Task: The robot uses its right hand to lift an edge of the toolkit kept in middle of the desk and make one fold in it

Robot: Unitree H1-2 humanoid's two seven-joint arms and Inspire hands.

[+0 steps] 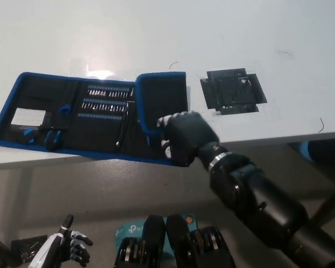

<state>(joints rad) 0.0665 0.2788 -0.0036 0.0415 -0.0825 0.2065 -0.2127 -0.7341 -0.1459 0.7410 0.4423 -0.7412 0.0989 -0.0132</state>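
Observation:
The black toolkit (pixel 84 114) with blue trim lies spread on the white desk (pixel 156 39), rows of bits showing in its middle panel. Its right-end panel (pixel 162 100) is turned over leftward and lies on the panel beside it, black outer side up. My black right hand (pixel 185 137) presses on the lower right part of that folded panel at the desk's front edge, fingers curled over the flap. My white left hand (pixel 67 245) hangs low at the bottom left, well below the desk, fingers apart and holding nothing.
A black taped patch (pixel 233 90) marks the desk right of the toolkit. A teal box (pixel 128 230) lies on the floor below. A blue object (pixel 308 149) shows under the desk's right edge.

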